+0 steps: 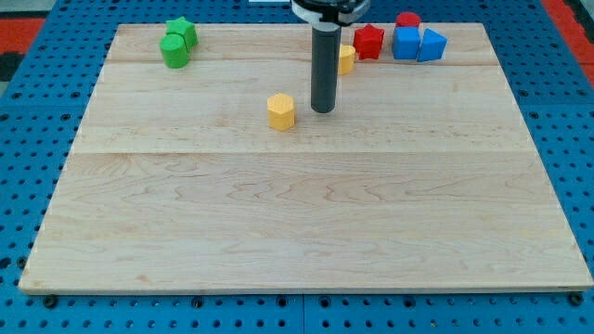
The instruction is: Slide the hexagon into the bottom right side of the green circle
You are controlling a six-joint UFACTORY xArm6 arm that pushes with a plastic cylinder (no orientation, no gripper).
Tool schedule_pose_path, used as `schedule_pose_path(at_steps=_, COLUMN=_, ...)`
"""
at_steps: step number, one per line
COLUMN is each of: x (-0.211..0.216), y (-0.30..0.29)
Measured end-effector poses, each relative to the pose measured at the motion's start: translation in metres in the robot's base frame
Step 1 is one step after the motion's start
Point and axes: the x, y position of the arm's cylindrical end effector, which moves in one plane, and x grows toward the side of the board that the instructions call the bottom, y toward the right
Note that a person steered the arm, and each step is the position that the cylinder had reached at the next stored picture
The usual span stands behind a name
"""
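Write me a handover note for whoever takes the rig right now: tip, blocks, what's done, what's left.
My tip is on the board, just to the view's right of the yellow hexagon, with a small gap.
The green circle sits at the view's top left, touching a green star.
Done: tip lined up beside the hexagon.
Left: the whole slide, up and left to the circle's bottom right side.

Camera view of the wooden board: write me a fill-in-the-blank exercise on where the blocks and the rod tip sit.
1. My tip stands just to the view's ____ of the yellow hexagon block.
2. The green circle block sits near the board's top ____ corner.
3. The green star block ____ the green circle block.
4. The red star block lies left of two ____ blocks.

Missing words: right; left; touches; blue
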Motion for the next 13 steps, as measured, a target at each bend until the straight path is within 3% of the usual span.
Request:
schedule_pose_path(at_steps=1, x=0.002, y=-0.094)
schedule_pose_path(at_steps=2, x=0.002, y=-0.135)
schedule_pose_path(at_steps=3, x=0.012, y=-0.131)
schedule_pose_path(at_steps=4, x=0.018, y=-0.180)
schedule_pose_path(at_steps=5, x=0.034, y=-0.189)
schedule_pose_path(at_steps=6, x=0.075, y=-0.213)
schedule_pose_path(at_steps=7, x=0.088, y=-0.237)
schedule_pose_path(at_steps=9, x=0.017, y=-0.227)
schedule_pose_path(at_steps=10, x=-0.028, y=-0.182)
schedule_pose_path(at_steps=11, x=-0.055, y=-0.169)
schedule_pose_path(at_steps=13, x=-0.149, y=-0.127)
